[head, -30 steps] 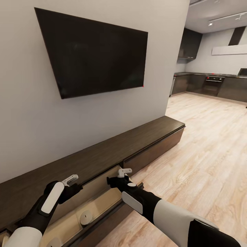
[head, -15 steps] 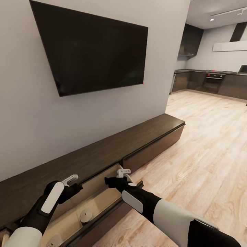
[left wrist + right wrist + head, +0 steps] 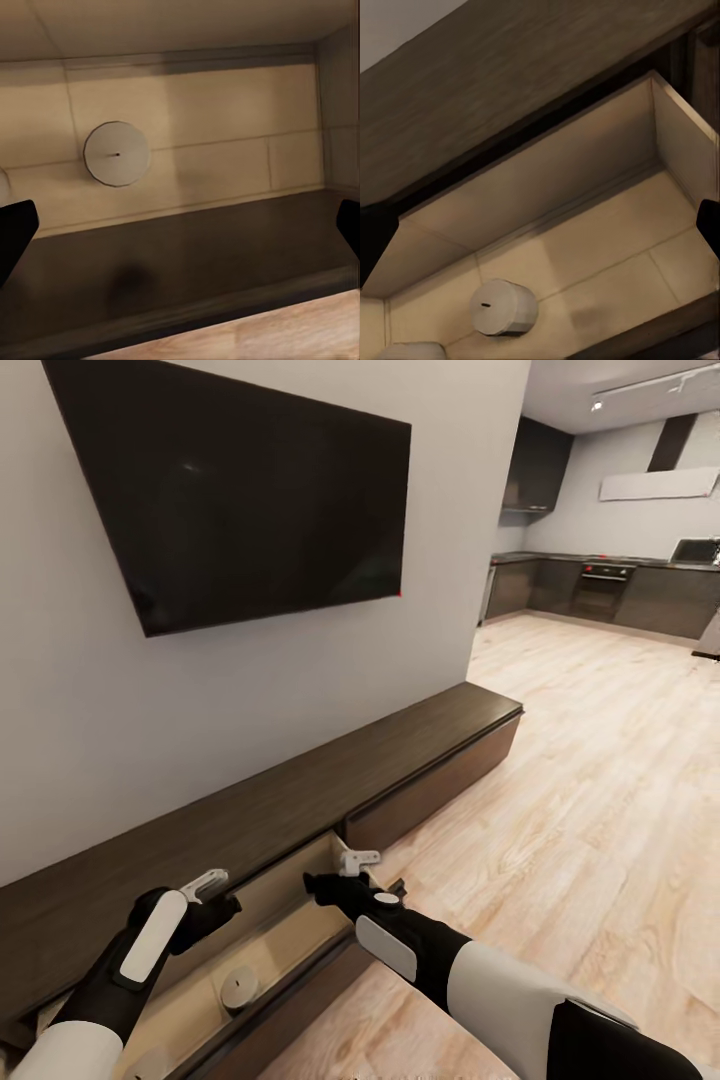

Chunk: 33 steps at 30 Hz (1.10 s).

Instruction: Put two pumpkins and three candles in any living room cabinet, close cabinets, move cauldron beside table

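The cabinet [image 3: 300,800] is showing dark brown wood grain on its top and fronts, while its open drawer is showing a pale beige interior. A candle [image 3: 239,989] inside is looking pale beige-grey with a tiny dark wick dot. The floor [image 3: 590,780] is showing light streaked wood planks. The television [image 3: 240,500] is appearing black against the plain grey wall [image 3: 250,670].

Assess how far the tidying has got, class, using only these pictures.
Done: at least one candle lies in the cabinet drawer. In hand: nothing; left gripper and right gripper are empty over the open drawer. Left: closing it; other items unseen.
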{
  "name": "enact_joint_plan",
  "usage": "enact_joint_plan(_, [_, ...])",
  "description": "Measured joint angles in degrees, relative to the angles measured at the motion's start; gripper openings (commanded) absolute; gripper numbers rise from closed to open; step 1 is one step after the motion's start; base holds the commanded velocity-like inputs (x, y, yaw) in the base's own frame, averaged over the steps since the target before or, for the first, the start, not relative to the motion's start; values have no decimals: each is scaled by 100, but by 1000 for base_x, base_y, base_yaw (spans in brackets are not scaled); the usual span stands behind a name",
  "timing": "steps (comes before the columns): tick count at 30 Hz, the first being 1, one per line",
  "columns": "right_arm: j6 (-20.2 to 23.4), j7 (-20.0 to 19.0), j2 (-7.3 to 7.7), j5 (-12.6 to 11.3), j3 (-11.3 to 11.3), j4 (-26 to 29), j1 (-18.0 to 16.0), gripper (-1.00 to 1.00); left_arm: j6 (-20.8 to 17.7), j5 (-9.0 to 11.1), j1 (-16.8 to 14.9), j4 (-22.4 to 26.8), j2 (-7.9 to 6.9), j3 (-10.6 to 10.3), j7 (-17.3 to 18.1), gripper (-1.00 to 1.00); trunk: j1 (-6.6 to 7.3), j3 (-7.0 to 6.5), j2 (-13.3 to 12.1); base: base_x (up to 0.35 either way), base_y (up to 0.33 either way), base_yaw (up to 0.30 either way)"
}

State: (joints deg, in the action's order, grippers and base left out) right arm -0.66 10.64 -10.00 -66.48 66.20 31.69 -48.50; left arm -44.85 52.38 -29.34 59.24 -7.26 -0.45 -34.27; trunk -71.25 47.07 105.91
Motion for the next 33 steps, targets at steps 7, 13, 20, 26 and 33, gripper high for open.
enact_joint_plan(7, [-18, 1, 0, 1, -3, 0, 0, 100, -2, -7, 0, 0, 0, -3, 0, 100, 0, 57, 0, 0, 0, -157])
enact_joint_plan(13, [-22, 5, 0, 2, -3, 0, 0, 100, -1, -38, 0, 7, 0, -10, -6, 100, 0, 105, 0, 0, 0, -159])
enact_joint_plan(20, [-22, 5, 0, 1, -4, 0, 0, 100, -2, -63, 0, 9, -1, -4, -6, 100, 0, 160, 0, 0, 0, -159])
enact_joint_plan(26, [-22, 5, 0, -1, -4, 0, 0, 100, -1, -77, 0, 12, -1, -3, -7, 100, 0, 208, 0, 0, 0, -159])
enact_joint_plan(33, [-22, 5, 0, -5, -12, 0, 0, 100, -1, -85, 0, 9, 0, -10, -6, 100, 0, 264, 0, 0, 0, -159])
